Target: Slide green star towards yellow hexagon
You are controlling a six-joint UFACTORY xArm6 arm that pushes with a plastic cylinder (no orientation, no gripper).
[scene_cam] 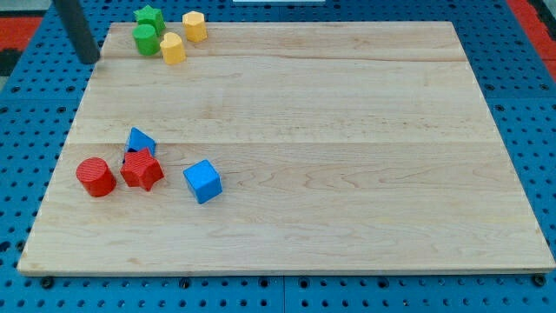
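Note:
The green star point(150, 16) lies at the board's top left, touching a green cylinder point(145, 39) just below it. The yellow hexagon point(194, 26) sits a little to the star's right. A second yellow block point(173, 48), rounded and perhaps a heart, lies below and between them. My tip point(90, 59) is at the board's top left corner, to the left of the green blocks and apart from them.
Lower left holds a red cylinder point(95, 176), a red star point(142, 169), a blue triangle point(139, 140) touching the red star, and a blue cube point(202, 181). The wooden board point(347, 130) lies on a blue pegboard.

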